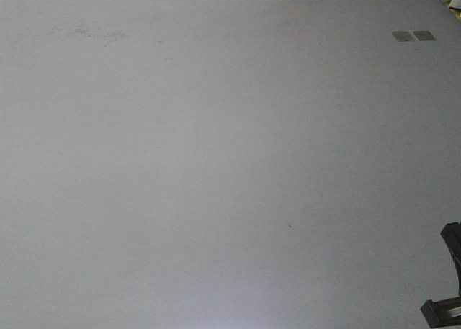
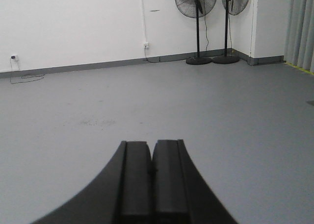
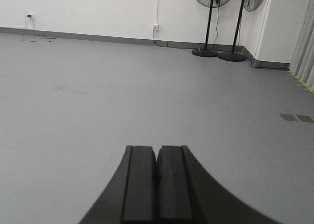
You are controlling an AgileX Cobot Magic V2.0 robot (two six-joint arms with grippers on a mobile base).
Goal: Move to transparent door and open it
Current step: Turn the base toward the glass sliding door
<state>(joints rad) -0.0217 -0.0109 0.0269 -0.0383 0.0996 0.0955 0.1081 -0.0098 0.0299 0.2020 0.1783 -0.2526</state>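
Nowhere in the three views does the transparent door show; the cameras take in only open floor and a far wall.

Seen from its own wrist camera, the left gripper (image 2: 151, 150) has its two black ribbed jaws pressed together with nothing between them. The right gripper (image 3: 157, 153) is pressed together the same way and is also empty. Both point out over the smooth matt grey floor (image 3: 98, 111).

The front camera looks steeply down at that floor. A black metal part of the robot (image 1: 455, 253) juts in at its lower right corner, and a pair of small dark grey rectangular floor plates (image 1: 413, 35) lies near the upper right. The right wrist view shows the same plates off to the right.

Farther out, a plain white wall (image 2: 73, 23) with a grey skirting strip runs across the back. It carries a white wall socket (image 2: 146, 45), and a second socket (image 2: 13, 57) with a thin dark cable trailing onto the floor. Two black pedestal fans with round wire cages, one (image 2: 196, 1) just beside the other (image 2: 234, 1), stand at the wall near the corner. Pale grey pleated curtains (image 2: 299, 28) hang at the right edge, above a yellow floor line (image 2: 300, 67).
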